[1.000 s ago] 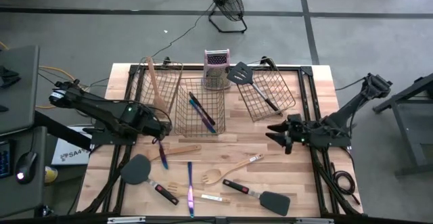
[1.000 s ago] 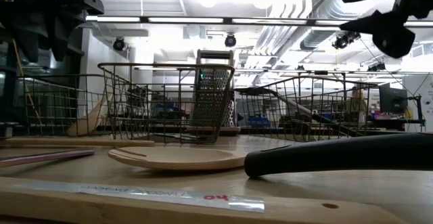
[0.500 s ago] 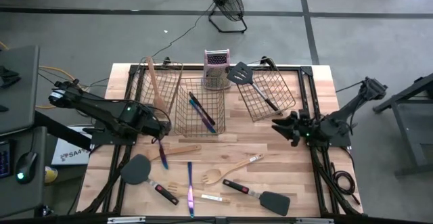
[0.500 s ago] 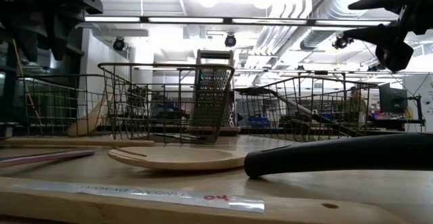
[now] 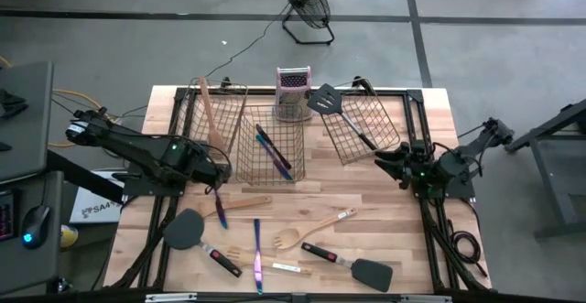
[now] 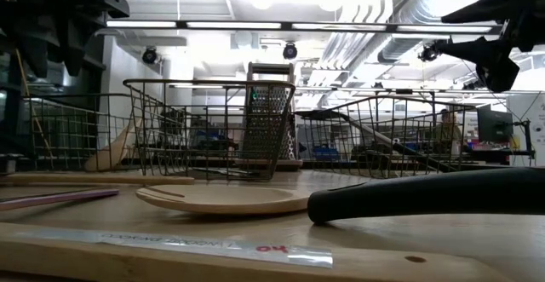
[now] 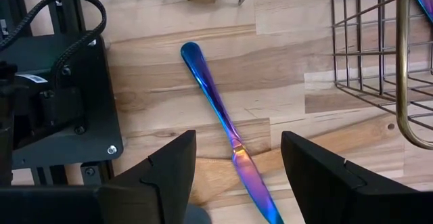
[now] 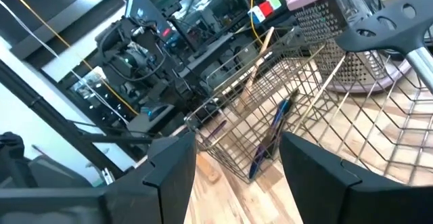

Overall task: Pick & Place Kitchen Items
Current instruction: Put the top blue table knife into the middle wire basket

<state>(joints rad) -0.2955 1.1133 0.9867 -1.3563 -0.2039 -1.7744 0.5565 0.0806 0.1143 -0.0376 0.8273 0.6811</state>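
Wooden table [image 5: 403, 216] holds three wire baskets [image 5: 273, 144]; two black spatulas [image 5: 348, 264] lie loose. My left gripper [image 7: 237, 160] gapes empty over one iridescent knife [image 7: 220, 112]; my right gripper [image 5: 392, 164] open, empty.

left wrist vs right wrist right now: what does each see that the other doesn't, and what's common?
Left wrist only: an iridescent knife lying on the bare table beneath the open left gripper, and the arm's black base.

Right wrist only: the box grater, a black spatula resting on the right basket, purple cutlery inside the middle basket, past the open right gripper.

Both: wire basket mesh and wooden tabletop.
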